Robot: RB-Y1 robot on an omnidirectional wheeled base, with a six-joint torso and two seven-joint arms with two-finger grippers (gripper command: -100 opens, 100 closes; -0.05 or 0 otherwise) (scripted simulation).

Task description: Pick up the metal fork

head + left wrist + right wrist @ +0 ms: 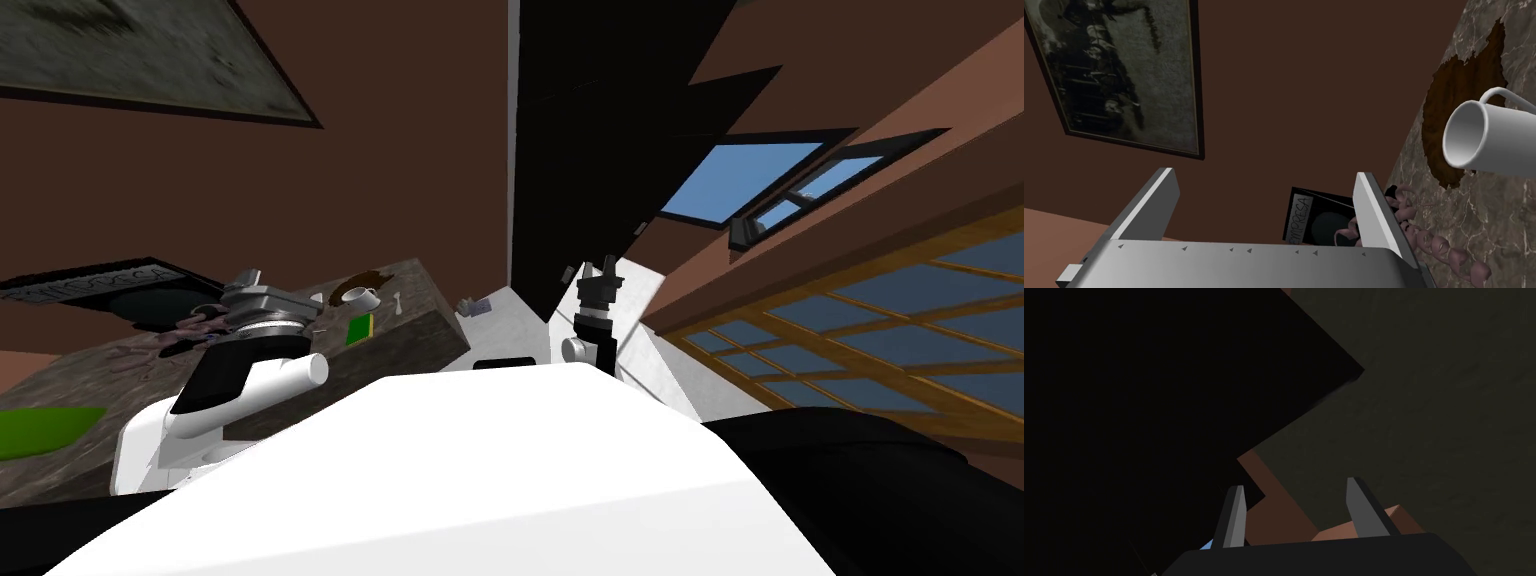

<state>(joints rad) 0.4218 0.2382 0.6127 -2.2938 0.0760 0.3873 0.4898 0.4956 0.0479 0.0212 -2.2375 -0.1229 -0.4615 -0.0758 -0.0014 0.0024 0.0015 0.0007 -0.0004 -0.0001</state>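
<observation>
The left gripper (1265,175) hangs above the dark marbled table (420,325) with its two fingers spread wide and nothing between them. In the head view it sits over the middle of the table, to the left of a white mug (360,295). The mug rests on a ragged brown patch (1464,110) on the table top, and in the left wrist view its open mouth faces the camera, off to the side of one finger. A string of pink curled shapes (1439,245) lies on the table just beside that finger, and a black box with pale lettering (1311,220) shows past it, between the fingers. The fork (397,302) appears as a small pale piece lying flat near the table's far corner, just right of the mug and well apart from the left gripper. It is too small to make out its prongs. A green card (360,330) lies on the near side of the mug and fork, and a larger green sheet (40,430) lies at the table's near left. The right gripper (1294,484) is held up off to the right of the table, its fingers parted and empty.
</observation>
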